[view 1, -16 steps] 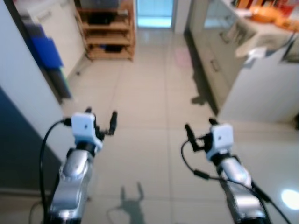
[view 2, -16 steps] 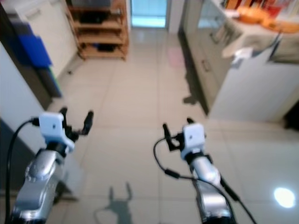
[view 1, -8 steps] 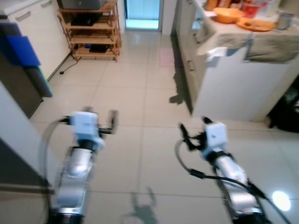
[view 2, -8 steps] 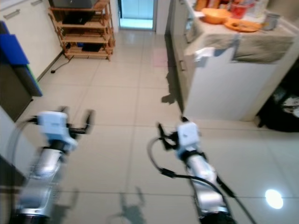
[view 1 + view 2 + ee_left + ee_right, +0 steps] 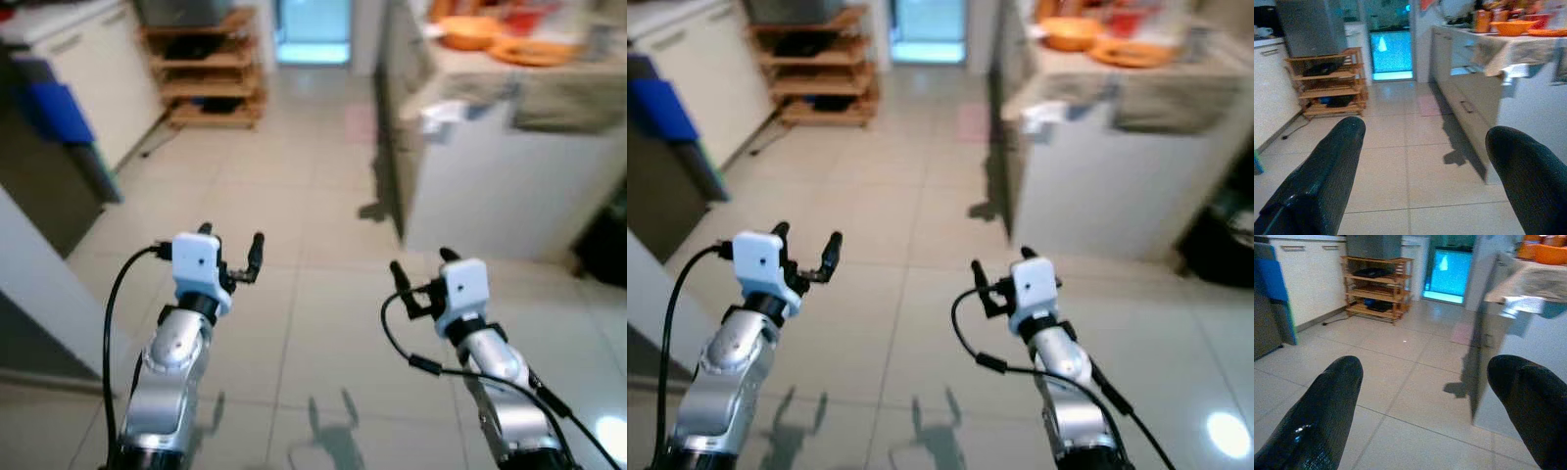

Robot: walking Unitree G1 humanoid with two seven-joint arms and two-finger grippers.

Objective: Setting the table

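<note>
At the far left stands a white cabinet with a blue panel leaning by its dark end, and beyond it a wooden shelf rack sits against the back wall next to a bright doorway. The left gripper is held out in front over the pale tiled floor, its two black fingers spread apart and empty, with the rack and doorway lying well ahead of the fingertips. A black cable loops along the silver left arm. The shadows of both grippers fall on the tiles below. The right gripper is likewise raised over the floor, its fingers released wide with nothing between them. Ahead of those fingertips and off to their right stands a white counter draped with a cloth, well apart from both grippers. On that counter rest the tableware: an orange bowl and, just beside it, an orange plate, with other blurred items around them that cannot be made out. Past the counter's right edge, at floor level, a dark object lies too blurred to identify.
</note>
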